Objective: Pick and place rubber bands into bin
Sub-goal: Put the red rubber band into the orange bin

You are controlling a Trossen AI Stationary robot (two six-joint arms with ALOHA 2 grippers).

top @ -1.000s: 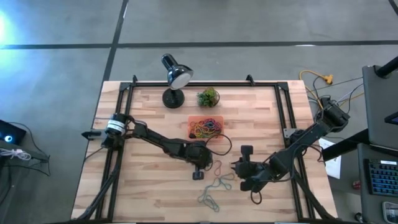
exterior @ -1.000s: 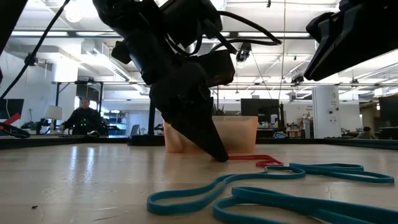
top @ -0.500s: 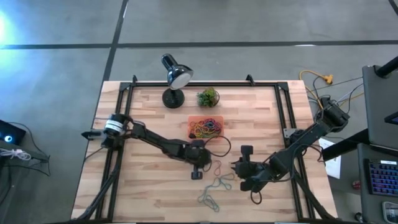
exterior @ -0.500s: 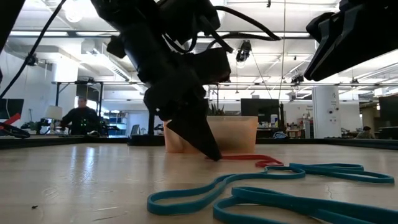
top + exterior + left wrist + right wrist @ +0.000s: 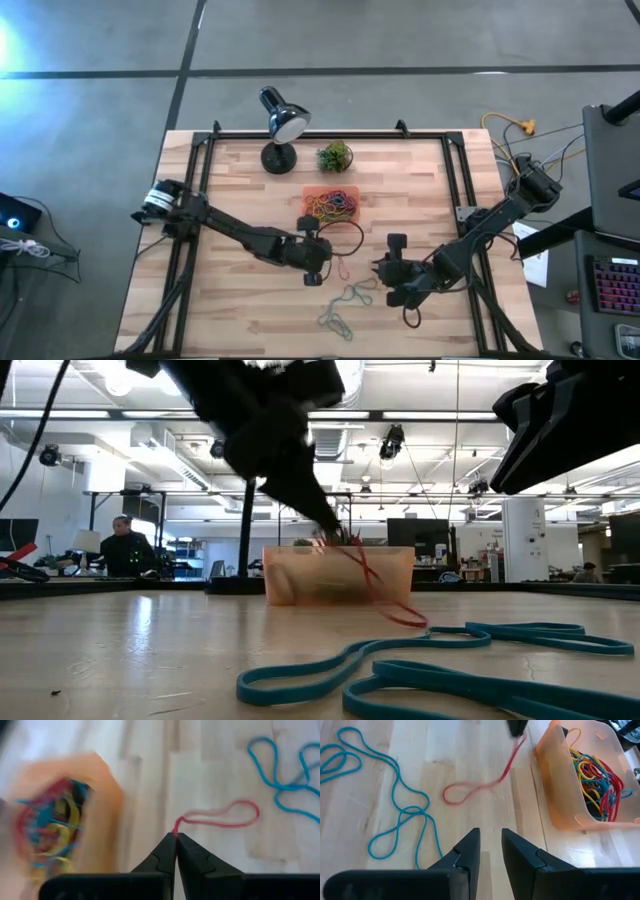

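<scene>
My left gripper [image 5: 175,836] is shut on one end of a red rubber band [image 5: 220,817] and stands above the table in front of the bin [image 5: 340,575]. The bin [image 5: 332,204] is a shallow orange tray with several coloured rubber bands [image 5: 595,775] lying in it. Teal rubber bands [image 5: 350,300] lie flat on the wood nearer the front edge. My right gripper [image 5: 490,845] hovers open to the right of them, with nothing between its fingers. My left gripper pinches one end of the red band's loop [image 5: 176,827] between its two fingertips. The fingers slant down from the table's left. The band hangs slack below them [image 5: 365,565], and its other end [image 5: 405,617] lies on the table.
A black desk lamp [image 5: 280,125] and a small green plant ball [image 5: 335,155] stand behind the bin at the far edge. A black metal frame [image 5: 455,180] runs along the table's sides. Bare wood lies to the left of the bands.
My left gripper has risen from the table beside the bin, drawing up the end of the red band it holds. That end now hangs in the air at the height of the bin's rim, while the band's other end stays on the wood.
</scene>
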